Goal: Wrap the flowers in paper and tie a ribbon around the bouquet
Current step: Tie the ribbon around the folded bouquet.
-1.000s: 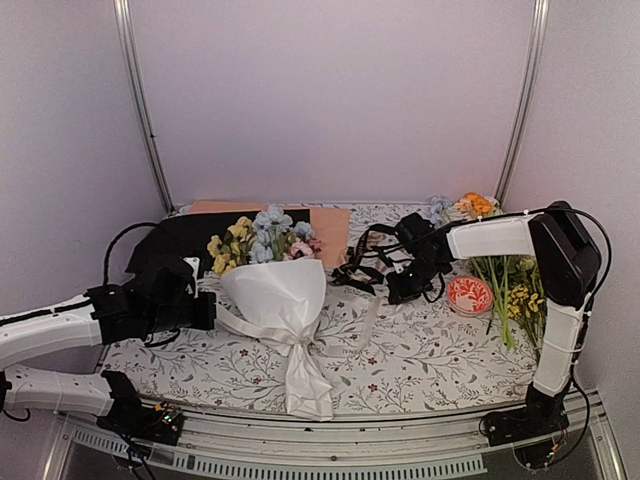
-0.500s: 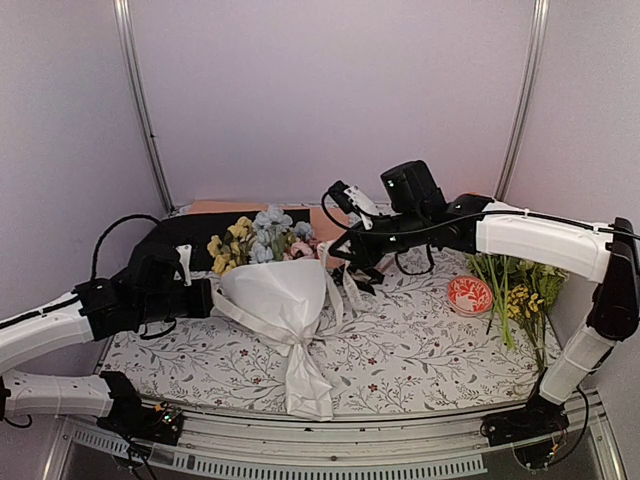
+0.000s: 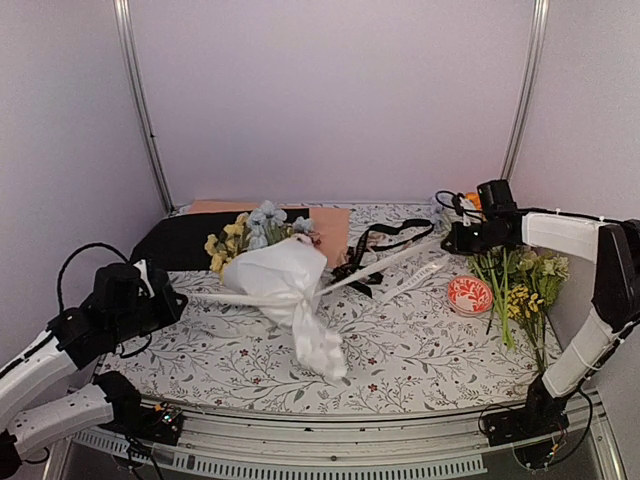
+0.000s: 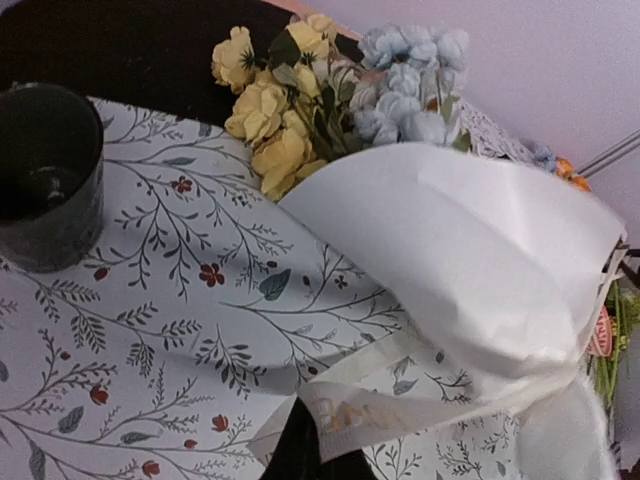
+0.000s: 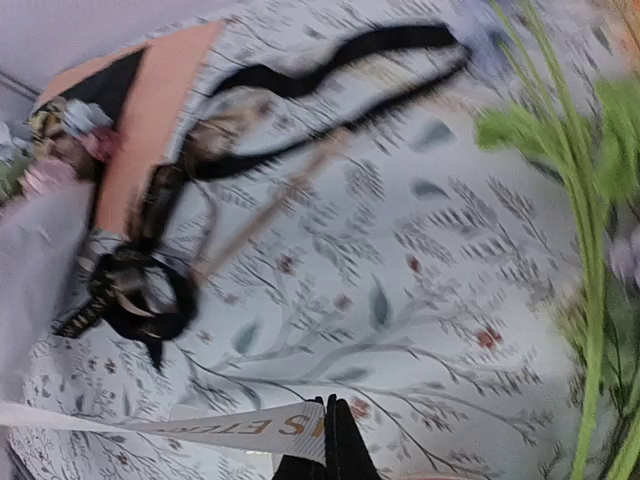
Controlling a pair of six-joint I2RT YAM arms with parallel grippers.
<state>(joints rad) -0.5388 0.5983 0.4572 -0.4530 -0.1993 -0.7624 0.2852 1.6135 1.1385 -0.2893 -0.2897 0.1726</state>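
The ribbon (image 3: 380, 268) was clamped taut by the left gripper (image 3: 175, 298) at nine o'clock and the right gripper (image 3: 447, 240) at three, likely to cinch the bouquet (image 3: 280, 282).

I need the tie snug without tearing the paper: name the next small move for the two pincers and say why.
Probably a short, gentle outward pull with both, then stop. The left pincer and the right pincer are each shut on an end of the ribbon, which runs straight and taut through the waist of the bouquet, where the paper is already pinched in.
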